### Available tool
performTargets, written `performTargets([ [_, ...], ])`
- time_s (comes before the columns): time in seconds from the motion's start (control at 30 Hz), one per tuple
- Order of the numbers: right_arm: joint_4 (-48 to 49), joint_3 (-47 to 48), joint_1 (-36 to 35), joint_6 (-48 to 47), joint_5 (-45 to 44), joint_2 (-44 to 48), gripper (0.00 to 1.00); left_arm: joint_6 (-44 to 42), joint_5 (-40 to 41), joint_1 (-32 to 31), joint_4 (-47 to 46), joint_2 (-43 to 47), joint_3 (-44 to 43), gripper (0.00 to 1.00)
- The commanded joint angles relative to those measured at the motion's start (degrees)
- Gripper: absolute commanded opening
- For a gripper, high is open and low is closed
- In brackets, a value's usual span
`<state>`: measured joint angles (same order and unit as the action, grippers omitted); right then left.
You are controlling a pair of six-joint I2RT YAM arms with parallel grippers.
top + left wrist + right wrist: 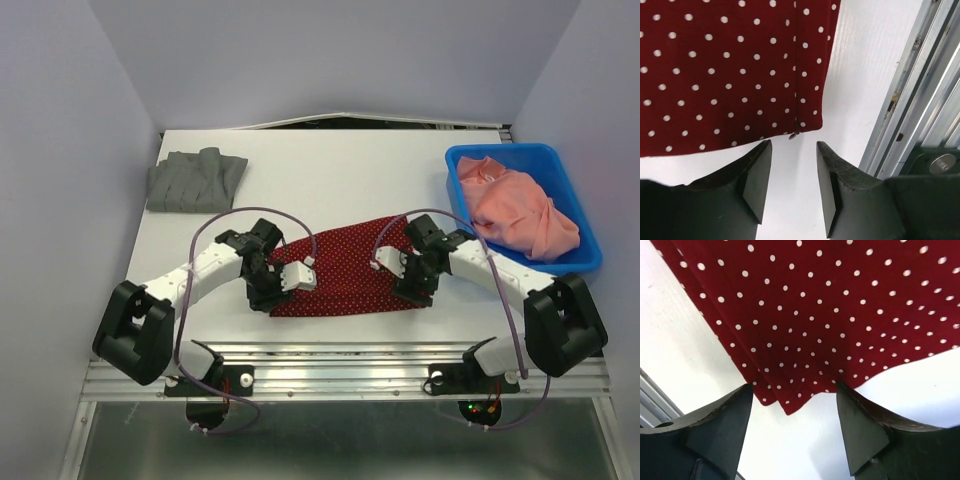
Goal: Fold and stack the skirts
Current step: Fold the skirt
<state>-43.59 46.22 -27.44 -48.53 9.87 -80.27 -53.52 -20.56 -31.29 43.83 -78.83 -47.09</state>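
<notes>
**Red dotted skirt (345,268) laid flat at centre frame, near the lower edge of the table (350,180).**
Left gripper (794,150) and right gripper (795,397) just off its lower-left and lower-right corners, jaws apart and empty, probably set for pinching both corners in a further fold. Grey skirt (195,180) folded at upper left, likely the stack's base. Blue bin (590,262) of pink cloth (520,205) at upper right.

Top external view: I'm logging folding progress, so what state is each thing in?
Red polka-dot skirt: lying flat on the table, held by neither gripper.
Grey skirt: folded, at the far left corner.
Blue bin: holding a garment.
Pink garment: crumpled in the bin.
Left gripper: open, empty, beside the red skirt's edge.
Right gripper: open, empty, over its corner.
</notes>
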Motion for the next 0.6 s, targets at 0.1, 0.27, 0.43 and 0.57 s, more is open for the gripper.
performTargets([
  [0.1,-6.94,13.89,-0.16,4.93,4.54,6.61,0.71,1.13,-1.85,0.35,5.2,6.14,-9.41,0.49],
  [0.27,-2.03,18.99,-0.16,11.78,3.14,3.38,0.63,7.08,-3.44,1.23,-0.29,4.74,-12.94,0.47],
  [0.43,-0.18,21.64,-0.16,18.81,2.52,-7.69,0.6,15.1,1.04,1.23,-11.39,-0.61,-11.1,0.47],
  [0.57,3.16,20.32,-0.16,22.77,2.7,-13.76,0.6,14.67,3.67,1.23,-16.14,-5.1,-9.78,0.46],
])
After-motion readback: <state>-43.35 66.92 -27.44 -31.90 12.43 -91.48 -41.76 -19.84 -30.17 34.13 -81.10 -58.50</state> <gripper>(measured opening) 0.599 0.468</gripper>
